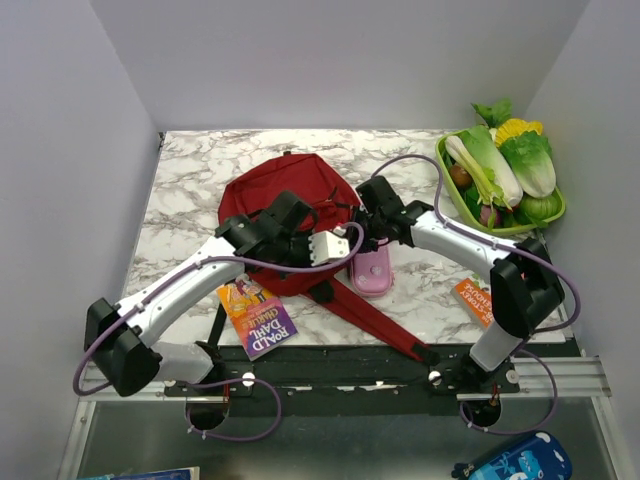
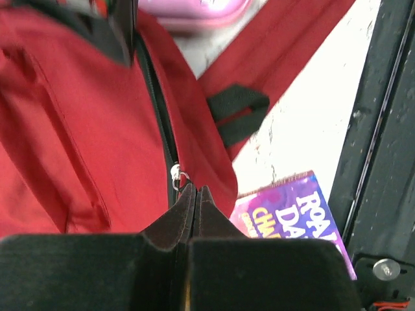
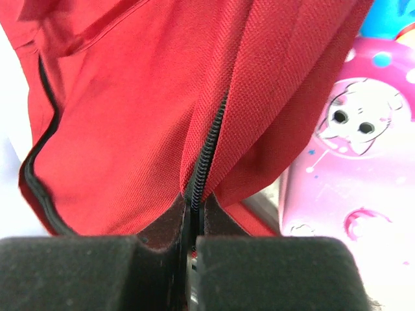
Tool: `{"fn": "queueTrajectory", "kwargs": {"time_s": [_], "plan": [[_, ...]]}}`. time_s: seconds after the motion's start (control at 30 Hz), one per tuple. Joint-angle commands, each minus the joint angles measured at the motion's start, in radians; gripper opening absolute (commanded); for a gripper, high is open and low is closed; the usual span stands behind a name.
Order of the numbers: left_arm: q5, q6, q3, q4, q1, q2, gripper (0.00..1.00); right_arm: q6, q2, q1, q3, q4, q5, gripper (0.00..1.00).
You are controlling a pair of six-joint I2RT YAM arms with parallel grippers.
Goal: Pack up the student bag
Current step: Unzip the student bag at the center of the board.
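Task status: nothing is packed, as far as the views show. The purple book (image 1: 258, 315) lies on the table (image 1: 190, 180) outside the backpack (image 1: 275, 190), just beside the left claw (image 2: 196, 192) on its near side. The pink pencil case (image 1: 372, 272) lies to the right of that claw, just beside the backpack. An orange book (image 1: 472, 298) lies well to the right of the right claw (image 3: 193, 206), next to that arm's elbow. Judgement: the step in hand is opening the zipper; loading the items and closing the backpack are left. Left arm: it reaches forward and inward from its base, with the wrist bent down over the near part of the backpack. Its fingers are pressed together, and the metal zipper slider (image 2: 176, 173) sits at the tips, on their left. Whether a pull tab is caught between them cannot be told. Backpack: it lies flat mid-table under both claws, with one strap (image 1: 375, 325) trailing toward the near edge. Right arm: it reaches inward from the right with the elbow up and the wrist dropped to the backpack's right side. Its fingers pinch a raised fold of backpack fabric at the zipper teeth (image 3: 209, 146), which run straight into the gap. The pencil case sits just to this claw's right.
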Motion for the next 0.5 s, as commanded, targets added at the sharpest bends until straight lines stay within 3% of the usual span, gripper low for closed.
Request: {"fn": "queueTrajectory", "kwargs": {"time_s": [0.0,0.27,0.47], "plan": [[-0.035,0.024,-0.068,-0.122,0.099,-0.121,0.0,-0.05,0.057,-0.051,0.015,-0.019,0.141,0.06],[-0.118,0.085,-0.252,-0.107,0.344,-0.259,0.0,-0.052,0.028,-0.053,-0.059,0.053,0.19,0.07],[-0.253,0.078,-0.384,0.029,0.473,-0.272,0.0,-0.058,-0.041,-0.05,-0.165,0.159,0.177,0.1]]}}
